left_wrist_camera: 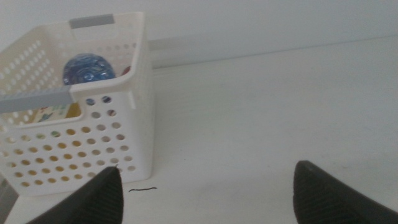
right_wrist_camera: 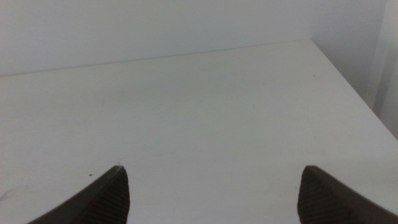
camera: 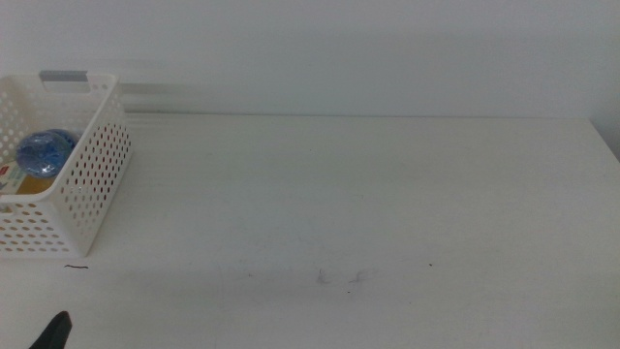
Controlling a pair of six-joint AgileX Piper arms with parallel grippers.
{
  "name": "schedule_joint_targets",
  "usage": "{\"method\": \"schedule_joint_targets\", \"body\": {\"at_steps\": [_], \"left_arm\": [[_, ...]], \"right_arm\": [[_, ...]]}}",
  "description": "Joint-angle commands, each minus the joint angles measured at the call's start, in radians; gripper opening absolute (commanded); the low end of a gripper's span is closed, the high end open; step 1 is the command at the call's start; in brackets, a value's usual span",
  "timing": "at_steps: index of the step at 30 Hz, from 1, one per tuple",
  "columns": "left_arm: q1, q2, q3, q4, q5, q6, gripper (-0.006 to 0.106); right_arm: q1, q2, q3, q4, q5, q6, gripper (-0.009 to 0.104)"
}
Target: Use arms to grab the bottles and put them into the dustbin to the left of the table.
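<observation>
The white perforated dustbin (camera: 92,184) stands at the table's far left, also in the left wrist view (left_wrist_camera: 134,118). Inside it lies the blue-capped water bottle (camera: 44,152) (left_wrist_camera: 89,68), on a bottle with a label and yellow liquid (camera: 24,182) (left_wrist_camera: 53,113); the red can shows only as a sliver (left_wrist_camera: 126,71). My left gripper (left_wrist_camera: 208,193) is open and empty, low at the table's front left; one fingertip (camera: 53,333) shows in the middle view. My right gripper (right_wrist_camera: 214,193) is open and empty over bare table near the right edge; it is outside the middle view.
The white table (camera: 368,194) carries faint scuff marks (camera: 339,278) near the front middle and a short dark line (camera: 76,267) in front of the dustbin. The table's right edge (right_wrist_camera: 360,93) shows in the right wrist view. A white wall rises behind.
</observation>
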Motion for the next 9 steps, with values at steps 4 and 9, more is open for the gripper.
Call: {"method": "schedule_joint_targets", "body": {"at_steps": [4, 9], "left_arm": [[0.044, -0.003, 0.000, 0.000, -0.013, -0.011, 0.094], [0.046, -0.003, 0.000, 0.000, -0.013, -0.011, 0.094]], "right_arm": [[-0.006, -0.004, 0.004, -0.003, -0.015, -0.004, 0.086], [-0.006, -0.004, 0.004, -0.003, -0.015, -0.004, 0.086]]}}
